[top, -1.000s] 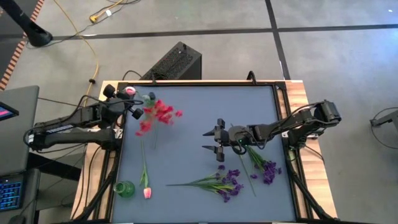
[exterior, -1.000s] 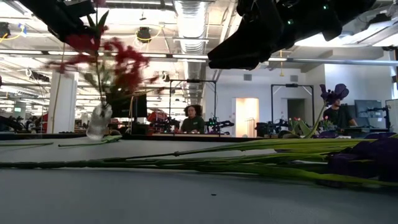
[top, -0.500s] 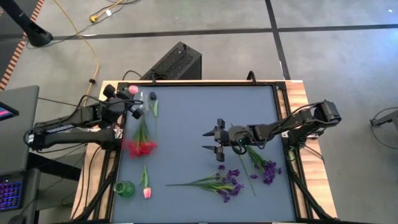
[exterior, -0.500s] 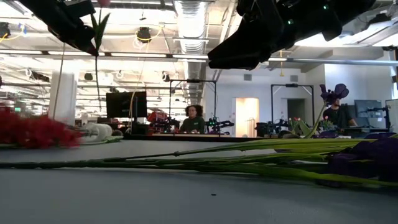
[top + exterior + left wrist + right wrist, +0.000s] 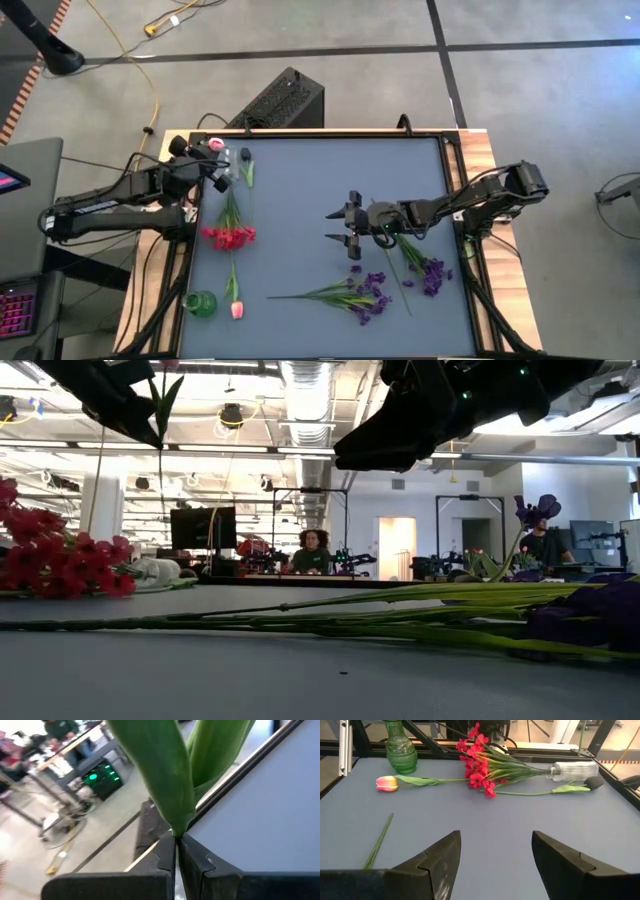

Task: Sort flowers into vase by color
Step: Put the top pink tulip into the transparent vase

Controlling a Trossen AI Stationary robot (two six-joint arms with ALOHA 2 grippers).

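My left gripper (image 5: 216,163) is at the table's far left corner, shut on a pink tulip (image 5: 213,145) with broad green leaves (image 5: 170,775). Below it a clear vase (image 5: 574,770) lies on its side on the table. Red flowers (image 5: 230,236) stick out of its mouth, and their blossoms (image 5: 476,767) rest on the table. A green vase (image 5: 200,303) stands upright at the near left, with a second pink tulip (image 5: 237,310) lying beside it. Purple flowers (image 5: 365,295) lie near my right gripper (image 5: 350,228), which hovers open over the table's middle. My left gripper pinches the tulip where its green leaves meet the stem (image 5: 176,832), between its two shut fingers (image 5: 197,865). The fingers come roughly level from the table's left side. The tulip is lifted clear, and its thin stem (image 5: 160,460) hangs below the fingers.
A loose green stem with a leaf and a dark end (image 5: 593,782) lies beside the fallen vase. More purple flowers (image 5: 432,272) lie at the near right under my right arm. A raised frame (image 5: 455,170) borders the table.
The clear vase with the red flowers has tipped over from upright. It now lies on its side, with the red blossoms fallen onto the table toward the near edge. Both grippers have kept still.
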